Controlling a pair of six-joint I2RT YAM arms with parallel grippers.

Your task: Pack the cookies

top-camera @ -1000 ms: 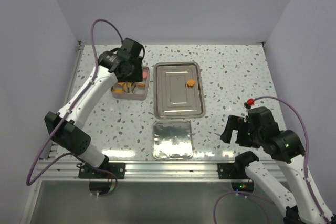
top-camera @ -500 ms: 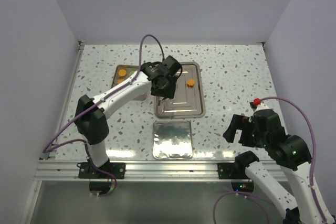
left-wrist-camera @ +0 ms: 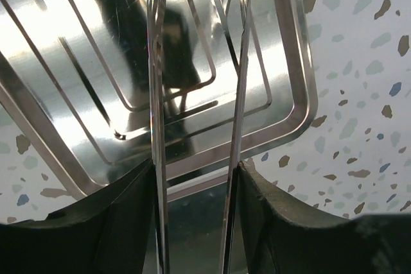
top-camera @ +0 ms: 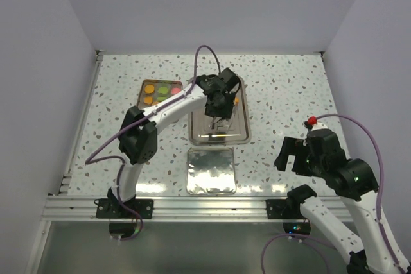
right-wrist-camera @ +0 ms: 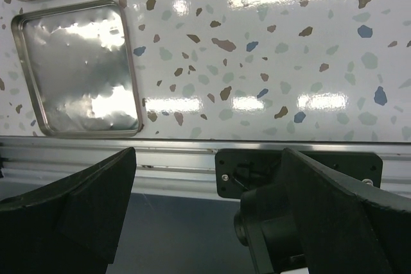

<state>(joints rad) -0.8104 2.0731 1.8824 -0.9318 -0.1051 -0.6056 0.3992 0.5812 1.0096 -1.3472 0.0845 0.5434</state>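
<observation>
Several cookies [top-camera: 149,88], orange, green and pink, lie in the small box [top-camera: 140,94] at the back left. One orange cookie [top-camera: 237,101] lies on the steel tray [top-camera: 218,134], half hidden behind my left gripper [top-camera: 219,102]. That gripper hangs over the tray, shut on a pair of metal tongs [left-wrist-camera: 156,107]. In the left wrist view the two blades run up between the fingers [left-wrist-camera: 122,216] of the left gripper [left-wrist-camera: 196,184] and past the top edge, over the tray [left-wrist-camera: 292,75]. My right gripper [top-camera: 289,156] [right-wrist-camera: 205,190] stands open and holds nothing, near the table's front edge.
A square steel lid [top-camera: 210,170] [right-wrist-camera: 77,68] lies in front of the tray, near the front rail [right-wrist-camera: 192,158]. The right arm's base mount [right-wrist-camera: 295,171] sits on the rail. White walls close in the speckled table on the left, back and right.
My left arm has swung right with the tongs, from over the box to over the tray, uncovering the cookies in the box. The right arm has barely moved.
</observation>
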